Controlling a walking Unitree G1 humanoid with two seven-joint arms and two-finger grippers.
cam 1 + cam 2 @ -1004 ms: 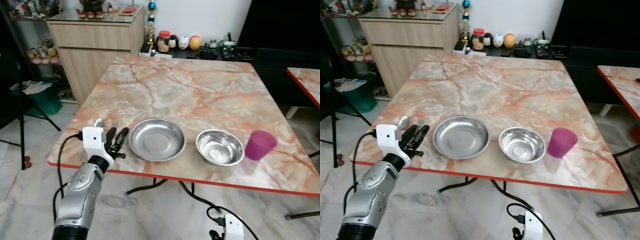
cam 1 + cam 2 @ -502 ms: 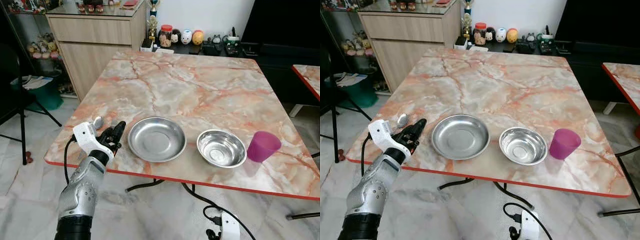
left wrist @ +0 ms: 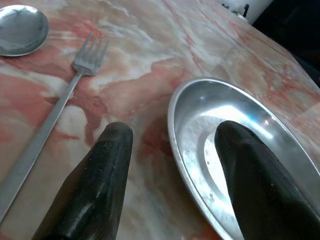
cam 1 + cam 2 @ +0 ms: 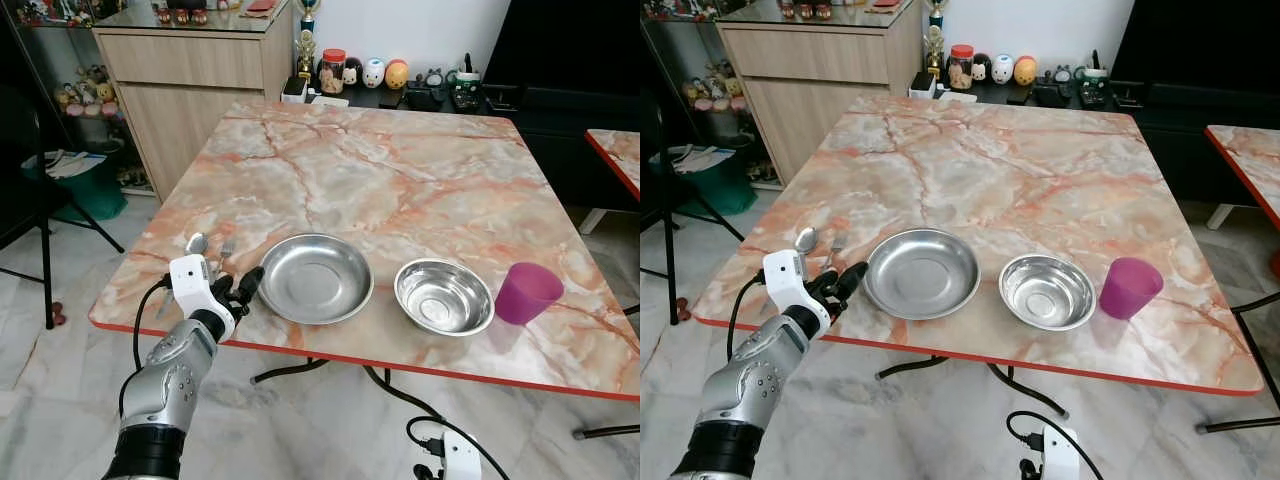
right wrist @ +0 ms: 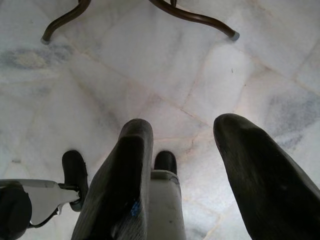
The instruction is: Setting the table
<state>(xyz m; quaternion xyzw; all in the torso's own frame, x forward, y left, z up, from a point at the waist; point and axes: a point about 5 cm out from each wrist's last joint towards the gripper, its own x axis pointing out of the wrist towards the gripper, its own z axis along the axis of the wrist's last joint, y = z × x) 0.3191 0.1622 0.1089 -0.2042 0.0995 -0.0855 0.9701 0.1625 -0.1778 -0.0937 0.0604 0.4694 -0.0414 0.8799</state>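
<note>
On my worktop [image 4: 400, 190], marble-patterned with a red edge, I count one plate [image 4: 315, 277], one bowl [image 4: 443, 296], one purple cup [image 4: 527, 292], one fork [image 3: 60, 105] and one spoon [image 4: 196, 244]. The fork and spoon lie left of the plate. A wooden cabinet [image 4: 195, 85] stands beyond, on a pale tiled floor [image 5: 165, 75]. My left tool [image 4: 240, 290] hovers at the plate's near-left rim, fingers spread and empty. My right tool [image 5: 200, 165] hangs low over the floor, fingers apart.

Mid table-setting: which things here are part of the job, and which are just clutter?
Job: steel plate, steel bowl, purple cup, fork, spoon, open left gripper.
Clutter: figurines and jar, wooden cabinet, green bin.
</note>
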